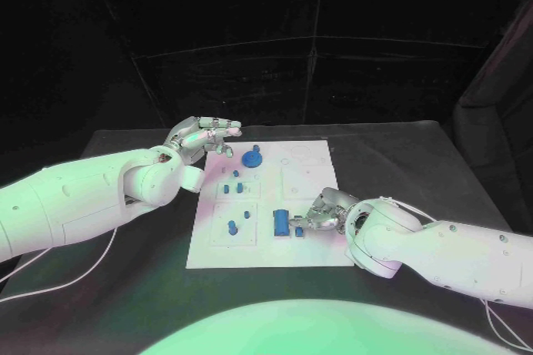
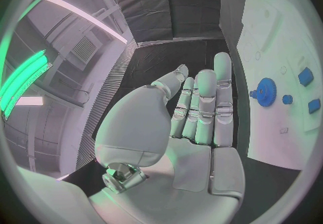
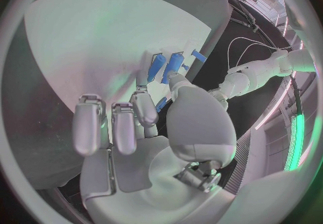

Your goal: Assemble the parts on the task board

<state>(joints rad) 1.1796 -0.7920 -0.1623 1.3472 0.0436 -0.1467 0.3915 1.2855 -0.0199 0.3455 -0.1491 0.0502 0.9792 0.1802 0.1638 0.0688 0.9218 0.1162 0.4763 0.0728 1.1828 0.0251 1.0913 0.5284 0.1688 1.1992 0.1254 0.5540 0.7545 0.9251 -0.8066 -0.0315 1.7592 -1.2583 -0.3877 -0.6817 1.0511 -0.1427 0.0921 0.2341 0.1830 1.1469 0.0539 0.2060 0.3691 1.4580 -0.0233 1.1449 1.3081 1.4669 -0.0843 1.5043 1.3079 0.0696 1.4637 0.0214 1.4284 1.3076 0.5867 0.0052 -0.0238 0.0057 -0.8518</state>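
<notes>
The white task board point(image 1: 316, 166) lies in the middle of the black table. A blue gear point(image 1: 252, 158) stands near its far left corner, and several small blue parts point(image 1: 232, 189) sit down its left side. A long blue block point(image 1: 282, 222) lies near the front. My right hand point(image 1: 326, 209) rests over the board just right of that block. In the right wrist view its thumb and a finger point(image 3: 145, 108) are apart on either side of a small blue part point(image 3: 161, 104) beside the long blue block point(image 3: 174, 68). My left hand point(image 1: 206, 135) hovers off the far left corner, empty, with fingers point(image 2: 202, 105) stretched out near the gear point(image 2: 266, 92).
Toward the back, the board's right half point(image 1: 311, 178) carries only shallow sockets. Black table point(image 1: 400, 162) surrounds the board on all sides, with a dark curtain behind. White cables point(image 1: 67, 274) trail from my arms at the front left and front right.
</notes>
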